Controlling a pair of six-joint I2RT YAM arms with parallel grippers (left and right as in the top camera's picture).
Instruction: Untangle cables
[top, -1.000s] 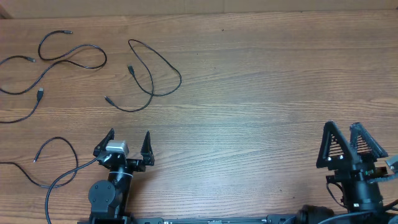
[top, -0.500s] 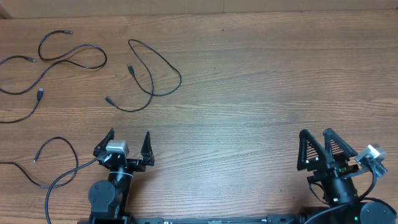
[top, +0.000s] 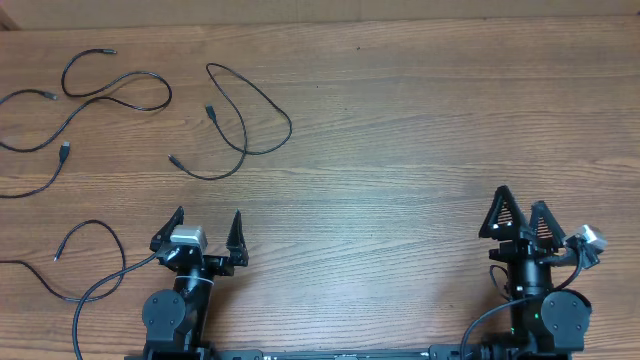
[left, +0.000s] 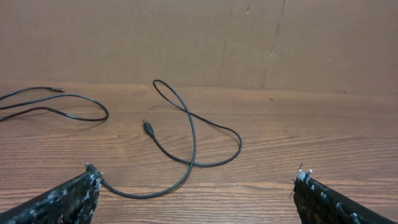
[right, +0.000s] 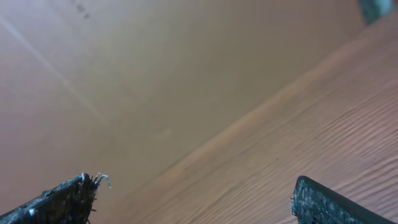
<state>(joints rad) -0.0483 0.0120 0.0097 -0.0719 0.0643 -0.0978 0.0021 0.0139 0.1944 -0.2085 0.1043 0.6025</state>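
Where the cables lie: the cables (top: 64, 150) are all on the left half of the table (top: 420, 130), flat on the bare wood.
Looped cable: one looped cable (left: 194, 140) lies by itself in front of the left arm and crosses over itself once.
Far-left cables: these lie apart and do not cross each other.
Left gripper: the left gripper (top: 208, 228) is held above the table near the front edge with its fingers spread wide, and it has nothing in it.
Right gripper: the right gripper (top: 521, 208) has its fingers apart too, with only wood and wall between them. It has nothing in it and is well apart from every cable.
What could go wrong, missing: each cable is much thinner than a finger, so the fingers could close on the wood and slip off.
What could go wrong, knots: a pull on one end could make a loop tighter or drag another cable along with it.
What could go wrong, wrong cord: a thin cable lies just beside the left arm's own thicker cable (top: 100, 292), so a grab there could catch the wrong one.
What could go wrong, bumping: I think the right arm must reach far across, and it could hit the left arm.
Boxes, trays, bowls: none can be seen, so no cable is inside anything.
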